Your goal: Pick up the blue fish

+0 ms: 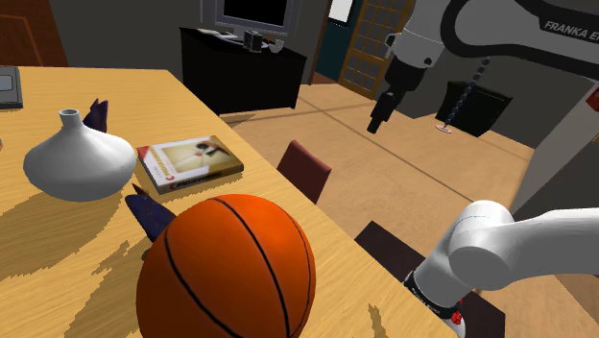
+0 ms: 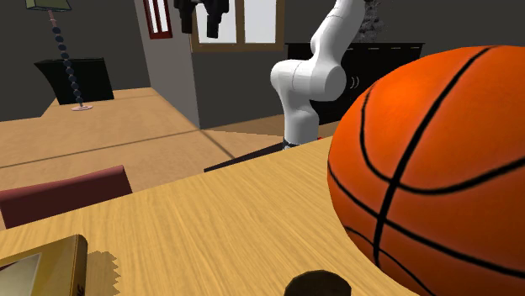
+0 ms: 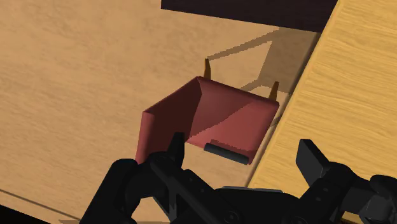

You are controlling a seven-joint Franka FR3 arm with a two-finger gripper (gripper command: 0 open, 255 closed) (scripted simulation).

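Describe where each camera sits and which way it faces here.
Shoulder view: beside the stand, looking down over the table with basketball, vase and book; arm and gripper show.
Second exterior view: low on the table, facing the arm past the basketball.
Wrist view: above the floor, looking down at a red chair by the table edge; open fingers show.
Shared: the basketball, in both exterior views; the chair in all three.
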